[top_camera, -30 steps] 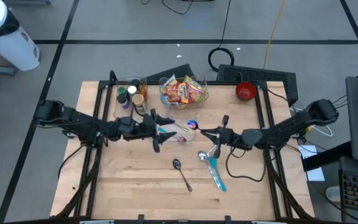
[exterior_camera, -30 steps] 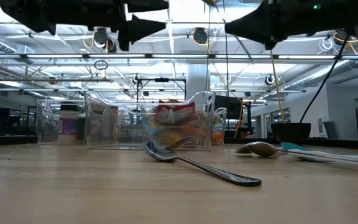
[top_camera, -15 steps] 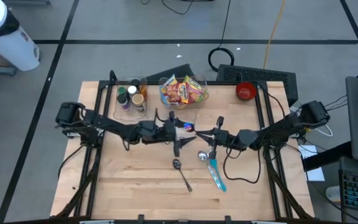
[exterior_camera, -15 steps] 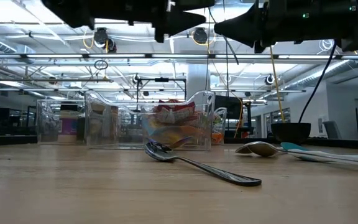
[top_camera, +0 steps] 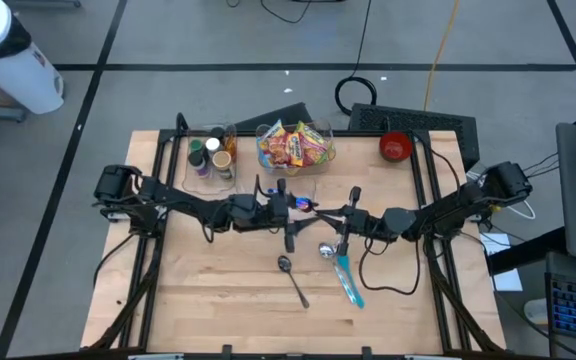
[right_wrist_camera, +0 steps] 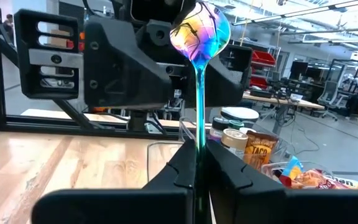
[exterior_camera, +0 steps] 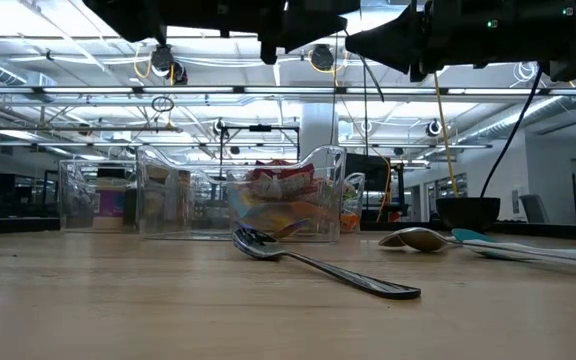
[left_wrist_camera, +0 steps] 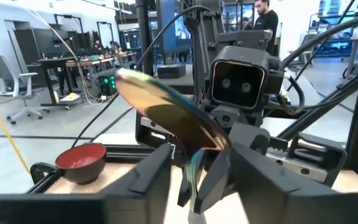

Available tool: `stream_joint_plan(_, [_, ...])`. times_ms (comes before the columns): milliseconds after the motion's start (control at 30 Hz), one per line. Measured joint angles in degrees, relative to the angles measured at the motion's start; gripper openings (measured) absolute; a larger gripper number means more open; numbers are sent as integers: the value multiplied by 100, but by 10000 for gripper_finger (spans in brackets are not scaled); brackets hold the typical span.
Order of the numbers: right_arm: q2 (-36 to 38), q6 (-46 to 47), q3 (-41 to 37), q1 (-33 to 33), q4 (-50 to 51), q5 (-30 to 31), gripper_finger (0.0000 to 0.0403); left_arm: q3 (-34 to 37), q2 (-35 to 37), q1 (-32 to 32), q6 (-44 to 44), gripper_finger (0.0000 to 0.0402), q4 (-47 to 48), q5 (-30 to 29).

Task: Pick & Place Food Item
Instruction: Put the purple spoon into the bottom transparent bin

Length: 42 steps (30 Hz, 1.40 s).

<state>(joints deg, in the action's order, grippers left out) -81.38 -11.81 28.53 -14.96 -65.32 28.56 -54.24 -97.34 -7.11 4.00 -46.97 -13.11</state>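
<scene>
An iridescent spoon (top_camera: pixel 307 206) is held above the middle of the table between my two arms. My right gripper (top_camera: pixel 334 214) is shut on its handle, and its bowl (right_wrist_camera: pixel 199 31) sticks out toward my left arm. My left gripper (top_camera: pixel 290 207) is open. Its two fingers (left_wrist_camera: pixel 157 168) stand on either side of the spoon's neck, with the bowl (left_wrist_camera: pixel 166 102) just beyond them. I cannot tell whether they touch it. A clear bin of snack packets (top_camera: pixel 295 145) stands at the back. My right gripper pinches the spoon's thin handle (right_wrist_camera: pixel 199 144) between its two fingers. The fingers come level from the table's right side and lie along the handle. The spoon is lifted clear of the table and sticks out past the fingertips, bowl end first.
A metal spoon (top_camera: pixel 293 278) and a teal-handled spoon (top_camera: pixel 343 268) lie on the table below the grippers. A clear bin of small bottles (top_camera: pixel 211 155) stands at the back left. A red bowl (top_camera: pixel 395 147) sits at the back right. The near half of the table is bare wood apart from the spoons.
My left gripper has moved toward the table's right edge. It has closed in on my right gripper, and its fingers now stand around the spoon. My right gripper has kept the spoon lifted at about the same place.
</scene>
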Motion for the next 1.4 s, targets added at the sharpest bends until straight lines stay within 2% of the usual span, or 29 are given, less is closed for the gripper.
stream_joint_plan(300, [-2, 19, 0, -2, 31, 5, 8, 2, 0, 7, 5, 16, -30, 0])
stream_joint_plan(500, [-2, 41, 0, -2, 44, -9, 17, 2, 0, 2, -21, 24, -17, -37])
stream_joint_plan(600, [-2, 31, 0, -2, 103, 5, 38, 4, 61, 2, -19, 10, 141, -42])
stream_joint_plan(700, [136, 1, 0, -27, 229, 245, 70, 9, 273, 6, -25, 13, 471, -105])
stream_joint_plan(867, [591, 57, -2, -185, 739, 818, 123, 9, 807, -16, -25, 6, 1508, -430])
stream_joint_plan(1000, [987, 59, -2, -353, 1268, 1063, 148, 24, 1163, -38, -26, 7, 2359, -889])
stream_joint_plan(1133, [1214, 60, -2, -431, 1548, 1066, 158, 42, 1241, 28, -349, 4, 3381, -1360])
stream_joint_plan(1333, [1283, 62, -2, -428, 1690, 1066, 159, 51, 1175, 318, -1229, 4, 4973, -1406])
stream_joint_plan(1400, [1283, 63, -2, -428, 1721, 1064, 159, 103, 1179, 379, -1406, 6, 5162, -1447])
